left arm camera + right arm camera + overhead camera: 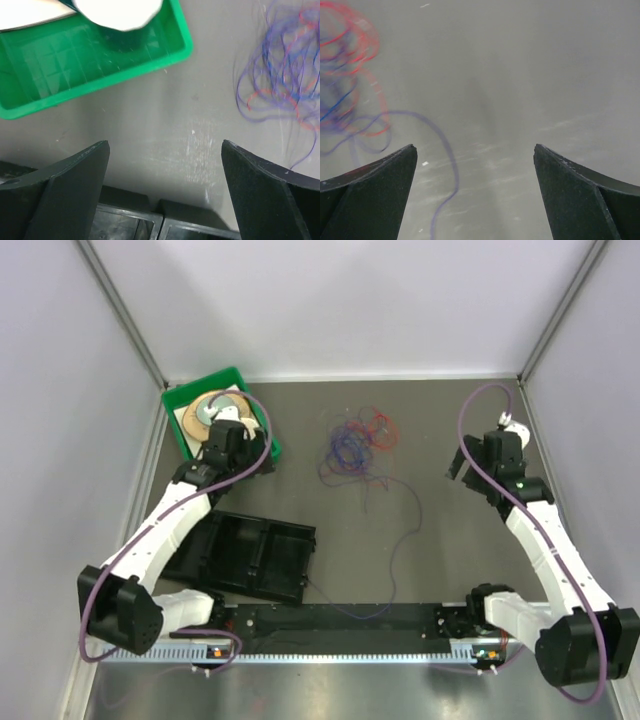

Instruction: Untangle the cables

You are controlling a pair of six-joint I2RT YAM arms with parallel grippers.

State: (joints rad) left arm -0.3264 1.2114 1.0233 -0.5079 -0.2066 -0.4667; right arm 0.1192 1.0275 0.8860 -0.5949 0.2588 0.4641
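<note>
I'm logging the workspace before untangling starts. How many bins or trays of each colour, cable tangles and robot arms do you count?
green bin: 1
black tray: 1
cable tangle: 1
robot arms: 2 (left arm, right arm)
Total: 5

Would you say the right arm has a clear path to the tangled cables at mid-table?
Probably yes: the right end effector is open and faces the cables, with only tabletop between them; nothing visibly blocks it.
</note>
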